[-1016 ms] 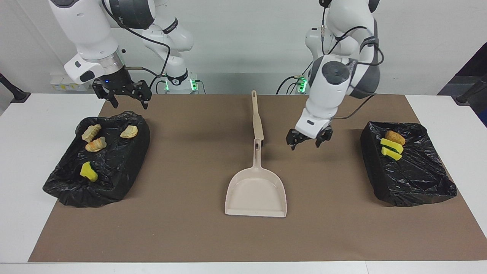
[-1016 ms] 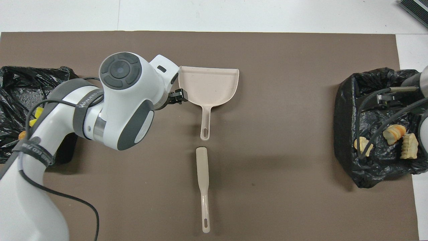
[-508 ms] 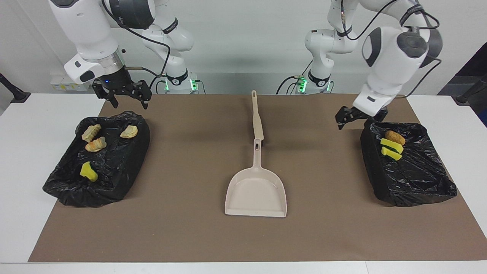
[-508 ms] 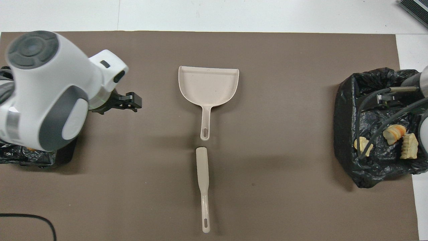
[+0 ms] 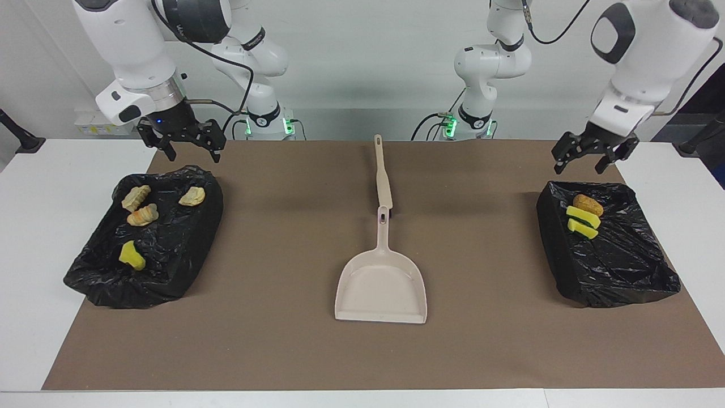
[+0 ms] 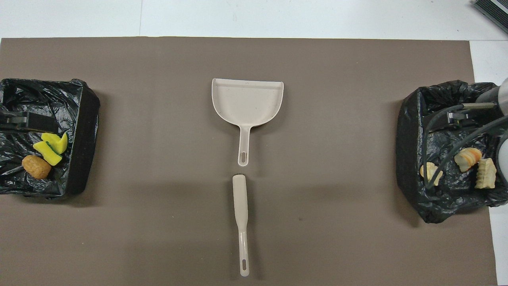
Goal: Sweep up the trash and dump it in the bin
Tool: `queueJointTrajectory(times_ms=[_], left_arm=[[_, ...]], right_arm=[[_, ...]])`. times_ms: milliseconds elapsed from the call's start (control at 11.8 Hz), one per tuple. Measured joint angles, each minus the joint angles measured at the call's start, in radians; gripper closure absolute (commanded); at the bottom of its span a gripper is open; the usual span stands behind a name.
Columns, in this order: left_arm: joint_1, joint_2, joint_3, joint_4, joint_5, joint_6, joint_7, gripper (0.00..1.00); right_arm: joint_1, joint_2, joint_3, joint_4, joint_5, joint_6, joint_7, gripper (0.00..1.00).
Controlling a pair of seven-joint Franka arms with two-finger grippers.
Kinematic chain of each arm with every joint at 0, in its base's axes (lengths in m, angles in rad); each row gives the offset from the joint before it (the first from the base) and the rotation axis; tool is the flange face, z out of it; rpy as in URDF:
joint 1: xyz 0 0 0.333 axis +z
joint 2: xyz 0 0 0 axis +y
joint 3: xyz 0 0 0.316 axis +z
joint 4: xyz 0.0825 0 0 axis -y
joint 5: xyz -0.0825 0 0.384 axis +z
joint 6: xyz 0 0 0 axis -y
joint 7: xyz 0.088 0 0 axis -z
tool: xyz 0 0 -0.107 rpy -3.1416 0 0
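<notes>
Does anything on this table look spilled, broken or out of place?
Nothing stands out. The trash sits inside the two black-lined bins, none on the mat, and the dustpan and brush lie flat in line.

The beige dustpan (image 5: 381,288) lies mid-surface, the brush (image 5: 383,174) at its 12 o'clock. Trash (image 5: 584,215) sits in the black-lined bin (image 5: 623,266) at 3 o'clock, more in the bin (image 5: 170,249) at 9 o'clock. Both the left gripper (image 5: 589,155) and the right gripper (image 5: 187,148) hover with fingers spread.
</notes>
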Motion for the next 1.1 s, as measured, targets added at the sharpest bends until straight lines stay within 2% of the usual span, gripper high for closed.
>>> queueJointTrajectory(times_ms=[169,339,847,1101], left_arm=[[-0.002,-0.014,-0.012,0.070,0.000,-0.097,0.000,0.00],[-0.002,-0.018,-0.013,0.092,0.001,-0.144,0.000,0.00],[-0.002,-0.076,-0.012,0.044,0.001,-0.170,-0.003,0.00],[-0.002,-0.079,-0.015,0.024,0.000,-0.166,-0.003,0.00]], right_arm=[[0.000,0.000,0.000,0.000,0.000,0.000,0.000,0.00],[0.000,0.000,0.000,0.000,0.000,0.000,0.000,0.00],[0.000,0.000,0.000,0.000,0.000,0.000,0.000,0.00],[0.000,0.000,0.000,0.000,0.000,0.000,0.000,0.00]])
